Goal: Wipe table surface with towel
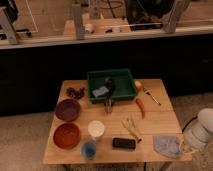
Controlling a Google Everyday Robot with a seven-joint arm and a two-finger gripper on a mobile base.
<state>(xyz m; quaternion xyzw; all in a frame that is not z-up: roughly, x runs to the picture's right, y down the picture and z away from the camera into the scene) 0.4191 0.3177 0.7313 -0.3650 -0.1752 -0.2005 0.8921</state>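
A crumpled grey-blue towel (166, 146) lies on the wooden table (155, 120) near its front right corner. My white arm (201, 131) comes in from the lower right, and my gripper (183, 146) is at the towel's right edge, low at the table's side. The contact between gripper and towel is visible.
A green tray (111, 85) with items stands at the back. A purple bowl (67, 109), orange bowl (66, 135), white cup (96, 129), blue cup (89, 148), black block (124, 143), yellow utensils (131, 127), a red pepper (140, 106) and a fork (151, 96) lie around.
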